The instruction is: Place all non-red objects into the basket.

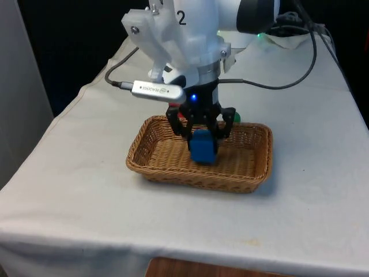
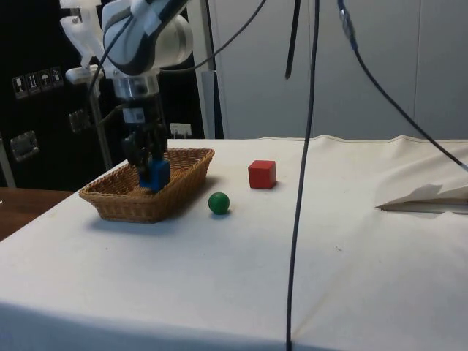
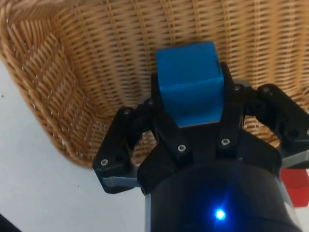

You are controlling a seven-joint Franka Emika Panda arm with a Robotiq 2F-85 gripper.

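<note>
Gripper (image 1: 202, 134) hung over the wicker basket (image 1: 154, 164), fingers closed tight on a blue cube (image 1: 203, 145) w/ the cube's lower part down inside the basket, clear of the walls; whether it touched the floor couldn't be told. In the wrist view the cube (image 3: 189, 82) sat clamped btwn both fingers (image 3: 231, 104) above the woven floor. Side view: green ball (image 2: 219, 202) on the cloth just beside the basket's (image 2: 121, 205) long wall, red cube (image 2: 262, 174) a bit further off, both outside it.
</note>
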